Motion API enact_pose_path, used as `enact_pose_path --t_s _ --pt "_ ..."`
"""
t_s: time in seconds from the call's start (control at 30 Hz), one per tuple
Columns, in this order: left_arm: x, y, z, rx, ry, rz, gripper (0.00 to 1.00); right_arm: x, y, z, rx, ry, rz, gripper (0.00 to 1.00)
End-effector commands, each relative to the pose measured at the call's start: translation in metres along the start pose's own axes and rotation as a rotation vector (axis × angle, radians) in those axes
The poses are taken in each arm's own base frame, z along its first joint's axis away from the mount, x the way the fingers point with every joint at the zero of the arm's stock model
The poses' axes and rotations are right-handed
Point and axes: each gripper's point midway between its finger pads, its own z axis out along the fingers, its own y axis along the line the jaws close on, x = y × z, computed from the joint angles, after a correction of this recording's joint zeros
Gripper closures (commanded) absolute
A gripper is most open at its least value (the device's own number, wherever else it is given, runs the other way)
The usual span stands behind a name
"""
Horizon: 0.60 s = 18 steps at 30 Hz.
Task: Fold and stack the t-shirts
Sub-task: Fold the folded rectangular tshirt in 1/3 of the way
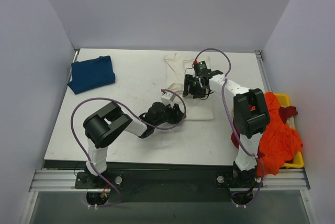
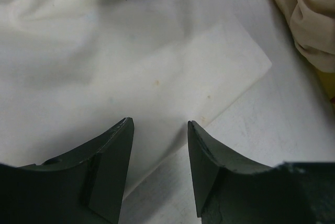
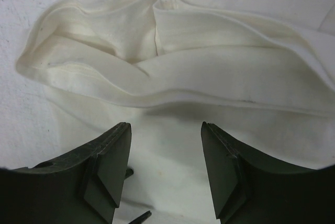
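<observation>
Upper left in your top view: blue shirt, a soft folded slab. Centre: cream shirt, smooth cloth.

Left gripper is spread, holding nothing. Only your left wrist view shows the flat squared corner with faint tan specks.

Right gripper is spread too. Only its wrist view shows the rolled, stitched hems.

Right edge: crumpled orange shirt heaped over the yellow bin.

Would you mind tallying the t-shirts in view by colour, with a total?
Dark blue t-shirt: 1
Cream t-shirt: 1
Orange t-shirt: 1
Dark red t-shirt: 1
Beige t-shirt: 1
Total: 5, though more may lie hidden under the orange one.
</observation>
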Motion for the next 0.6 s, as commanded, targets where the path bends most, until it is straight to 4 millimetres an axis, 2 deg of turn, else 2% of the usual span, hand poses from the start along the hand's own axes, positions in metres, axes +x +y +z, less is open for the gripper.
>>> enact_pose_path --t_s 0.0,0.1,0.13,0.2,0.23,0.3,0.4,0.57 --pt "-0.018 -0.011 0.001 0.038 -0.091 -0.009 0.44 -0.024 0.011 -0.002 -0.025 -0.039 0.005 0.44" --pt "-0.003 -0.004 -0.005 0.007 -0.056 -0.010 0.44 -0.028 0.003 0.009 0.022 -0.033 0.003 0.44" --pt "-0.001 -0.002 -0.007 0.003 -0.049 -0.010 0.44 -0.038 0.002 0.009 0.040 -0.055 0.000 0.44" --pt "0.012 0.001 -0.012 -0.005 -0.022 -0.013 0.44 -0.041 -0.005 0.018 0.079 -0.039 -0.002 0.44" --pt "0.017 0.002 -0.014 -0.008 -0.013 -0.014 0.44 -0.057 -0.002 0.015 0.086 -0.070 -0.013 0.44" --pt "0.026 0.000 -0.018 -0.002 0.002 -0.020 0.45 -0.061 -0.009 0.023 0.116 -0.057 -0.008 0.44" --pt "0.040 0.000 -0.027 -0.016 0.016 -0.023 0.45 -0.086 -0.009 0.017 0.135 -0.103 -0.015 0.44" --pt "0.059 0.001 -0.044 -0.037 0.050 -0.015 0.45 -0.106 -0.005 -0.005 0.122 -0.147 -0.020 0.44"
